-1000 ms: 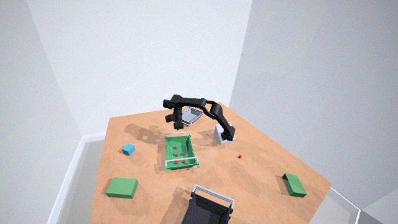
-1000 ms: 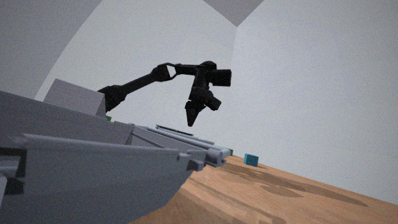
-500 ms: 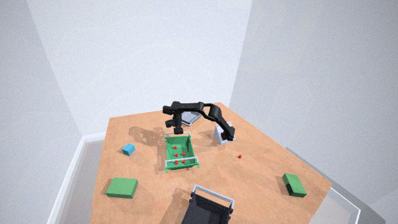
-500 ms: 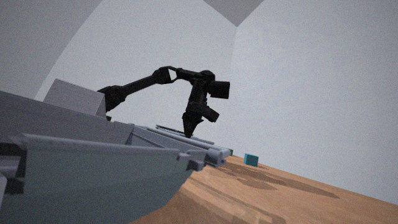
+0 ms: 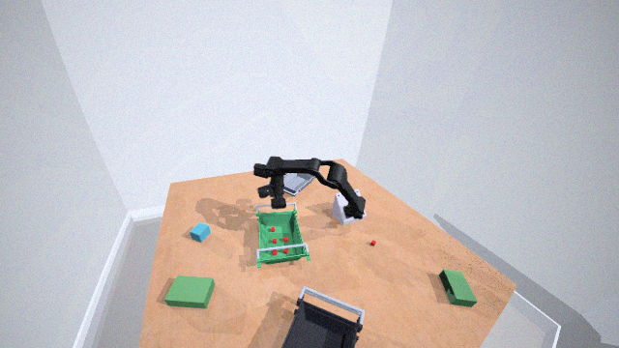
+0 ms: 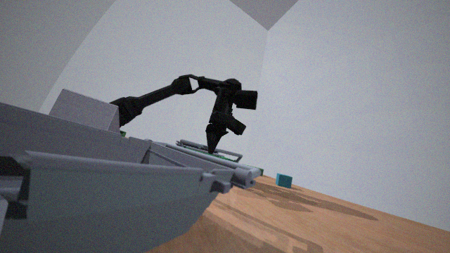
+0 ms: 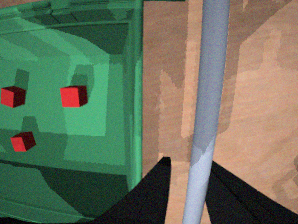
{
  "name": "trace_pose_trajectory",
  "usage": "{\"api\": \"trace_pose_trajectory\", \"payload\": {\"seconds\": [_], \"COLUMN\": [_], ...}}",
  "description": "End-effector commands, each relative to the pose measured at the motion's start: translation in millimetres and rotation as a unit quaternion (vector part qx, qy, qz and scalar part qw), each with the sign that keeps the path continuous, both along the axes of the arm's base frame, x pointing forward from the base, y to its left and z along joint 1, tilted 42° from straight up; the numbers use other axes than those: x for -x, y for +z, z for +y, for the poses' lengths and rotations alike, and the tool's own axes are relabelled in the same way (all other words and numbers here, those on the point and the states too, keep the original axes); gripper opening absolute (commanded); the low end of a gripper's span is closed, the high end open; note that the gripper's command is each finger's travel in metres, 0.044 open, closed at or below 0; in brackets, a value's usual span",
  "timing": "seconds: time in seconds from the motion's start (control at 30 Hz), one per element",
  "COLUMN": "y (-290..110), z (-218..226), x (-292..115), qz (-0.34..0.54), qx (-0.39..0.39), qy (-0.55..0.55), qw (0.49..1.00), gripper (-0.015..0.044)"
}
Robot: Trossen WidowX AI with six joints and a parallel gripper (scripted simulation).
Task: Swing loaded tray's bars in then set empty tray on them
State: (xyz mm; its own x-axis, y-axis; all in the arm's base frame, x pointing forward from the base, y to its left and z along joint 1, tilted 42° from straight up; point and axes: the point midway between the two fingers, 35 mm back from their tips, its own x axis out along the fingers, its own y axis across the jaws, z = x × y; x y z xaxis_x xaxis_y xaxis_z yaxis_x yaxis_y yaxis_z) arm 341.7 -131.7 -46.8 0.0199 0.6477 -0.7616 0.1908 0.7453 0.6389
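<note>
Loaded tray: green tray (image 5: 262, 237) (image 7: 136, 100), center of the top frame, on the wooden surface (image 5: 338, 271) (image 6: 351, 218) (image 7: 265, 100); left side of the wrist frame.
Load: five red blocks (image 5: 273, 229) (image 7: 74, 96) visible inside from the top; three show in the wrist frame.
Near bar (image 5: 281, 247): lies in across the tray's lower end in the top frame.
Far bar (image 5: 289, 204) (image 7: 212, 75): at the tray's upper end in the top frame, swung outward; in the wrist frame it stands apart from the rim, right of it.
Claw (image 5: 279, 205) (image 6: 211, 152) (image 7: 185, 164): pointing down at the far end, parted by a small gap. Far bar runs between the fingertips as seen in the wrist frame, not gripped; height relative to the tips cannot be told.
Other trays: black tray (image 5: 329, 319) at the bottom edge, its bar raised at the upper end; grey tray (image 5: 297, 184) behind the arm, partly hidden. Neither is on the green tray. Which is the task's empty one, cannot tell.
Blue block (image 5: 199, 232) (image 6: 284, 180): left of the green tray in the top frame.
Loose red cube (image 5: 373, 243): right of the green tray.
Green boxes: one (image 5: 190, 291) lower left, one (image 5: 457, 288) lower right.
</note>
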Motion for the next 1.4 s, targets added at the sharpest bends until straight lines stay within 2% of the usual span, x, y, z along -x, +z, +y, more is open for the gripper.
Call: {"api": "trace_pose_trajectory", "payload": {"seconds": [0.0,0.47,0.87,1.37], "y": [14.5,31.1,62.2,57.8], "z": [8.0,55.7,22.0,27.3], "x": [-5.6,-14.7,-14.1,-15.1], "qz": [-0.005,-0.005,-0.005,-0.005], "qx": [-0.004,-0.006,-0.005,-0.006], "qy": [0.002,0.002,0.002,-0.001], "qw": [1.000,1.000,1.000,1.000], "gripper": [0.0088,0.0088,0.0088,0.0088]}}
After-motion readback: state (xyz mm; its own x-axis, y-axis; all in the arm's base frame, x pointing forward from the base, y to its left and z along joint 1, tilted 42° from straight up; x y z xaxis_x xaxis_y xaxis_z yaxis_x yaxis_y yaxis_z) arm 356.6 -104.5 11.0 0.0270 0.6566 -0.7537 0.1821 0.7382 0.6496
